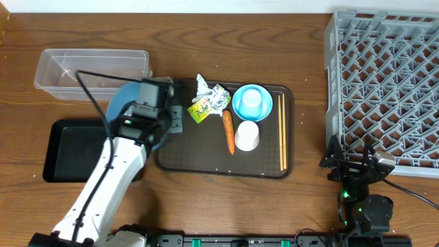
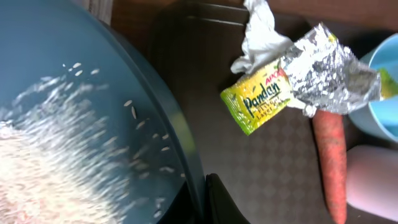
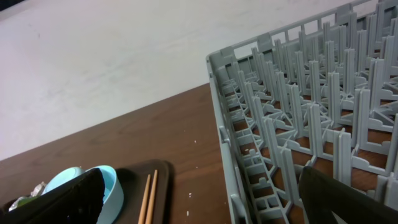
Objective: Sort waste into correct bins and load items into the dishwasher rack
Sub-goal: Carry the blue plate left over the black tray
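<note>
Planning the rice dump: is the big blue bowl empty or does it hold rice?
Not empty. The left wrist view shows rice heaped inside the blue bowl, with stray grains up its wall.

wide blue bowl (image 2: 74, 56): is showing a deep, even blue inside
rice grains (image 2: 43, 168): are showing white, blurring into a pale streak against the blue
wrapper (image 2: 329, 68): is shining crinkled silver, with a white torn end and a yellow-green panel carrying dark green lettering
carrot (image 1: 228, 130): is showing plain orange
small light-blue bowl (image 1: 239, 108): is showing bright sky blue
pale-blue cup (image 1: 252, 100): is looking paler than the bowl around it
white cup (image 1: 247, 135): is showing plain white
chopsticks (image 1: 282, 130): are showing light tan wood
brown tray (image 1: 206, 161): is showing dark brown with a fine dotted texture
clear tub (image 1: 89, 68): is letting the wood show through
black tray (image 1: 62, 147): is showing flat black
dishwasher rack (image 1: 384, 82): is showing grey, its floor forming a diamond lattice
table (image 1: 274, 41): is showing reddish-brown wood grain
</note>
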Robot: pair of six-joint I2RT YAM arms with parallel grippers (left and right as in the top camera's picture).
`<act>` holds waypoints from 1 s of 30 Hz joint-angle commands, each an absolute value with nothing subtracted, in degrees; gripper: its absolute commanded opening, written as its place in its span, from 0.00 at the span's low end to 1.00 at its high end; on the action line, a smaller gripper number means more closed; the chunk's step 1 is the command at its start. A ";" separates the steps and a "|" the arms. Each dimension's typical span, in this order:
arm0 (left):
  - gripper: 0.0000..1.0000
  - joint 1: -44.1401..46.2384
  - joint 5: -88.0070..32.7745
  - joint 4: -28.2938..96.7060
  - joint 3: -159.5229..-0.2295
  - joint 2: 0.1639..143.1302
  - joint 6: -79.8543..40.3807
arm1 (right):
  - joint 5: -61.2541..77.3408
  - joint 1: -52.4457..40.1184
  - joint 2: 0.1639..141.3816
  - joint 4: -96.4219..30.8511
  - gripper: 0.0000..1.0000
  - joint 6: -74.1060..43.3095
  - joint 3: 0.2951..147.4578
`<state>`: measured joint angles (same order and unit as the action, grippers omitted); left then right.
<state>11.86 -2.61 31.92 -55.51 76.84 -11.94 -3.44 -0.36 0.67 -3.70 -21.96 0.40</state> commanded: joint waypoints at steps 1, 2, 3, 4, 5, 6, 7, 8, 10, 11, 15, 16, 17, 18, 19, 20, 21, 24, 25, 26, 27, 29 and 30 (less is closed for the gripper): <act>0.06 7.55 -8.71 31.53 -55.53 75.85 -11.14 | -3.84 -0.82 0.38 -3.90 0.99 -22.24 0.32; 0.06 6.20 -10.20 31.53 -55.53 75.85 -11.11 | -3.84 -0.82 0.38 -3.90 0.99 -22.24 0.32; 0.06 4.84 -11.66 31.40 -55.53 75.85 -11.11 | -3.84 -0.82 0.38 -3.90 0.99 -22.24 0.32; 0.06 3.51 -13.04 31.31 -55.53 75.83 -11.09 | -3.84 -0.82 0.38 -3.90 0.99 -22.24 0.32; 0.06 1.87 -14.59 31.09 -55.53 75.79 -10.96 | -3.84 -0.82 0.38 -3.90 0.99 -22.24 0.32; 0.06 0.56 -15.86 30.92 -55.53 75.72 -10.92 | -3.84 -0.82 0.38 -3.90 0.99 -22.24 0.32; 0.06 -0.36 -16.58 30.81 -55.53 75.61 -10.92 | -3.84 -0.82 0.38 -3.90 0.99 -22.24 0.32; 0.06 -1.43 -17.43 30.74 -55.53 75.40 -10.90 | -3.84 -0.82 0.38 -3.90 0.99 -22.24 0.32; 0.06 -3.20 -18.46 30.76 -55.53 74.70 -10.90 | -3.84 -0.82 0.38 -3.90 0.99 -22.24 0.32; 0.06 -3.95 -19.11 30.76 -55.53 74.32 -10.83 | -3.84 -0.82 0.38 -3.90 0.99 -22.24 0.32; 0.06 -6.46 -22.17 30.76 -55.53 72.99 -10.74 | -3.84 -0.82 0.38 -3.90 0.99 -22.24 0.32; 0.06 -7.14 -23.09 30.76 -55.53 72.84 -10.72 | -3.84 -0.82 0.38 -3.90 0.99 -22.24 0.32; 0.06 -7.88 -24.21 30.74 -55.53 72.77 -10.74 | -3.84 -0.82 0.38 -3.90 0.99 -22.24 0.32; 0.06 -8.62 -25.30 30.74 -55.53 72.75 -10.74 | -3.84 -0.82 0.38 -3.90 0.99 -22.24 0.32; 0.06 -9.72 -26.87 30.74 -55.53 72.75 -10.74 | -3.84 -0.82 0.38 -3.90 0.99 -22.24 0.32; 0.06 -10.79 -28.49 30.76 -55.53 72.75 -10.76 | -3.84 -0.82 0.38 -3.90 0.99 -22.24 0.32; 0.06 -11.99 -30.39 30.74 -55.53 72.75 -10.76 | -3.84 -0.82 0.38 -3.90 0.99 -22.24 0.32; 0.06 -16.01 -36.01 30.79 -55.53 72.75 -11.03 | -3.84 -0.82 0.38 -3.90 0.99 -22.24 0.32; 0.06 -17.58 -37.93 30.87 -55.53 72.75 -11.22 | -3.84 -0.82 0.38 -3.90 0.99 -22.24 0.32; 0.06 -19.27 -40.16 30.96 -55.53 72.75 -11.22 | -3.84 -0.82 0.38 -3.90 0.99 -22.24 0.32; 0.06 -20.91 -42.30 31.00 -55.53 72.75 -11.20 | -3.84 -0.82 0.38 -3.90 0.99 -22.24 0.32; 0.06 -24.10 -46.13 31.22 -55.53 72.75 -11.20 | -3.84 -0.82 0.38 -3.90 0.99 -22.24 0.32; 0.06 -25.47 -47.42 31.46 -55.53 72.75 -11.20 | -3.84 -0.82 0.38 -3.90 0.99 -22.24 0.32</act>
<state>-22.04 -38.57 31.35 -55.51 73.54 -11.92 -3.44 -0.36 0.69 -3.68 -21.93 0.40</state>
